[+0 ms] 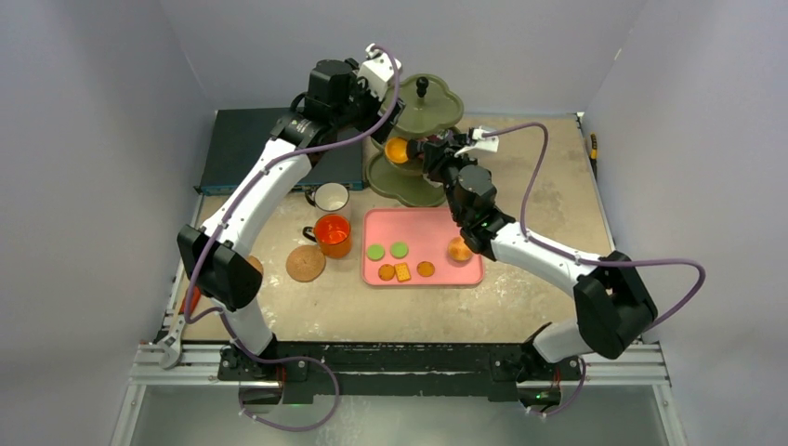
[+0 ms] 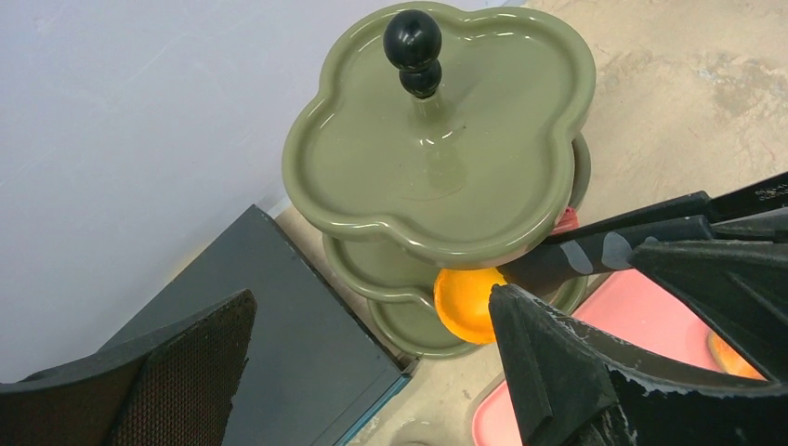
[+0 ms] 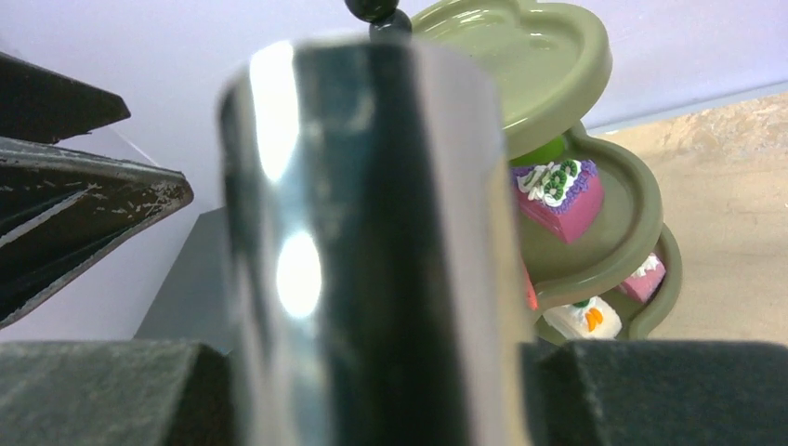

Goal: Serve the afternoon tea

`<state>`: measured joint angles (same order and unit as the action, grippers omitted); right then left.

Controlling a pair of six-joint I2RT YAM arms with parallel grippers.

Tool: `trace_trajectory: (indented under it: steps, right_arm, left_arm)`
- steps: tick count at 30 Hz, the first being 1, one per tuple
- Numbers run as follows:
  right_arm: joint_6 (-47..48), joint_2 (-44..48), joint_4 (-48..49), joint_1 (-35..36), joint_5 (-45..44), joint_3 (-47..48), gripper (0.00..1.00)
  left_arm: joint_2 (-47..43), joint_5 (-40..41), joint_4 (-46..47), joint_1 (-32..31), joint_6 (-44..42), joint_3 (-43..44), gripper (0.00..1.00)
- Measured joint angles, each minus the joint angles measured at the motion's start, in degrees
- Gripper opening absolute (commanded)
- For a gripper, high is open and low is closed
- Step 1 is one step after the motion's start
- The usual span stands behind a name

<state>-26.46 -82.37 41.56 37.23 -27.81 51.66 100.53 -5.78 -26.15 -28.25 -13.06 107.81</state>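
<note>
The olive-green three-tier stand (image 1: 423, 116) stands at the back; it also shows in the left wrist view (image 2: 437, 139) and the right wrist view (image 3: 558, 65). Its lower tiers hold a pink cake (image 3: 558, 197), a white cake (image 3: 585, 318) and another pink one (image 3: 643, 279). My right gripper (image 1: 439, 153) (image 3: 372, 372) is shut on a shiny dark tool (image 3: 372, 232), blurred close to the camera. An orange round biscuit (image 1: 398, 149) (image 2: 465, 302) sits at the tool's dark tip (image 2: 604, 251), at the stand's lower tiers. My left gripper (image 1: 395, 104) (image 2: 372, 302) is open and empty beside the stand.
A pink tray (image 1: 465, 223) holds green biscuits (image 1: 375, 252), orange biscuits (image 1: 426, 268) and an orange piece (image 1: 459, 249). The white mug (image 1: 330, 197), orange mug (image 1: 333, 234) and a cork coaster (image 1: 306, 263) stand left of it. The dark-blue box (image 1: 246, 149) lies at the back left.
</note>
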Motion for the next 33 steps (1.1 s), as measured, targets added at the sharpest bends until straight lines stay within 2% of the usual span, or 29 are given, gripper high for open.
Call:
trace_trajectory:
  steps: [9, 15, 17, 23, 28, 33]
  right_arm:
    - [-0.3, -5.6, 2.5, 0.0, -4.5, 0.7, 0.22]
    - [-0.5, -6.4, 3.9, 0.3, -6.3, 0.7, 0.47]
    - [-0.5, -6.3, 4.3, 0.5, -6.2, 0.7, 0.5]
    - [-0.5, -3.1, 3.5, 1.5, -5.9, 0.4, 0.51]
    - [-0.6, 5.6, 0.1, 2.4, -5.7, -3.5, 0.51]
    - [-1.0, 15.6, -6.6, 2.6, -5.7, -8.4, 0.51]
  left_arm:
    - [0.0, -0.1, 0.2, 0.1, 0.0, -0.8, 0.97]
    - [0.0, -0.2, 0.4, 0.1, 0.0, -0.8, 0.97]
    - [0.0, -0.8, 0.4, 0.3, 0.0, -0.8, 0.97]
    - [2.0, -5.4, 2.8, 1.4, 0.0, -0.1, 0.96]
    - [8.0, -10.9, 5.5, 2.7, 0.5, 1.8, 0.95]
    - [16.5, -18.5, 7.2, 4.8, 2.5, 8.7, 0.9]
